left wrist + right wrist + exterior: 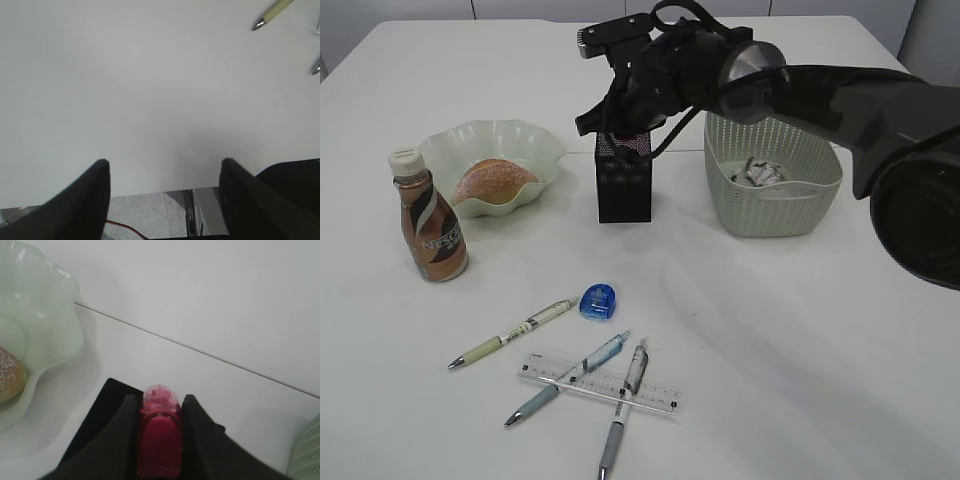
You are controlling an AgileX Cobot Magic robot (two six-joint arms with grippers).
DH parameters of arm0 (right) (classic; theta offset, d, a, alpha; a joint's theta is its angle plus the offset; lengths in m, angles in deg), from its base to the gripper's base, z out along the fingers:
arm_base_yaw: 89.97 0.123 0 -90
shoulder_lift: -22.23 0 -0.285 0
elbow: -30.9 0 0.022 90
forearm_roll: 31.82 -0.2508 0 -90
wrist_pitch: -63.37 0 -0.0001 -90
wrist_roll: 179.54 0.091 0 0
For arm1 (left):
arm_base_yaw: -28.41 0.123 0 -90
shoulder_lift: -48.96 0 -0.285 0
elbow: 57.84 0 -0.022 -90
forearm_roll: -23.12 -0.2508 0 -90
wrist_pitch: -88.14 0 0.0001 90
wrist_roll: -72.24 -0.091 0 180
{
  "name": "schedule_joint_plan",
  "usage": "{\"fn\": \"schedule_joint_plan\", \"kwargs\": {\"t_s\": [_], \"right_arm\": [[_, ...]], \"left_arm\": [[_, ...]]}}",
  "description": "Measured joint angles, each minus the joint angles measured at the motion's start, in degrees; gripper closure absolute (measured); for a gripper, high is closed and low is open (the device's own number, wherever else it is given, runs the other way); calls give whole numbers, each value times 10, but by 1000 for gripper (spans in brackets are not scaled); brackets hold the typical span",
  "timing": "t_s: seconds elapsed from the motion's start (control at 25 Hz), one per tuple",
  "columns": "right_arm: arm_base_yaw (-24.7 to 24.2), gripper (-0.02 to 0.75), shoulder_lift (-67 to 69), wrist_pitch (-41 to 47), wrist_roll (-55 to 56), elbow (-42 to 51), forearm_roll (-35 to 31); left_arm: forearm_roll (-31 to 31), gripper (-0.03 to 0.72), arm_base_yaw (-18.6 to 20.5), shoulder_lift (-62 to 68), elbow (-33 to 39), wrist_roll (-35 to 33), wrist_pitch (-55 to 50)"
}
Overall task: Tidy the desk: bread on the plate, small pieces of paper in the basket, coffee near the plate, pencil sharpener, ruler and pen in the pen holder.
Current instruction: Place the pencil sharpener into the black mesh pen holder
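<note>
1. A red sharpener (159, 440) is being held by the right end effector (160, 405) over the pen holder (623, 185).
2. Left end effector (165, 172) is being held open, empty.
3. Blue sharpener (599, 301), ruler (600, 383), pens (512, 334) are being left on the tabletop (800, 330).

White table (820, 330). On it: wavy dish (535, 150), coffee bottle (428, 220), black mesh holder (623, 190), green basket (772, 205), blue sharpener (599, 301), clear ruler (665, 395), three pens (512, 334) lying loose up front.
</note>
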Motion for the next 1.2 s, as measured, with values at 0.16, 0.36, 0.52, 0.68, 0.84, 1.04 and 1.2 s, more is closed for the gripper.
{"fn": "schedule_joint_plan", "kwargs": {"t_s": [0.16,0.36,0.52,0.68,0.84,1.04,1.2], "right_arm": [[0,559,0,11,0,0,1],[0,507,0,39,18,0,1],[-2,429,0,50,29,0,1],[-3,411,0,53,35,0,1],[-3,406,0,72,47,0,0],[-1,405,-15,97,50,-4,-7],[-1,405,-32,97,50,-26,-19]], "left_arm": [[0,197,0,0,0,0,0],[-4,200,0,0,0,0,0],[-6,200,0,0,0,0,0],[-6,200,0,0,0,0,0],[-6,200,0,0,0,0,0],[-7,200,0,0,0,0,0],[-13,200,0,0,0,0,0]]}}
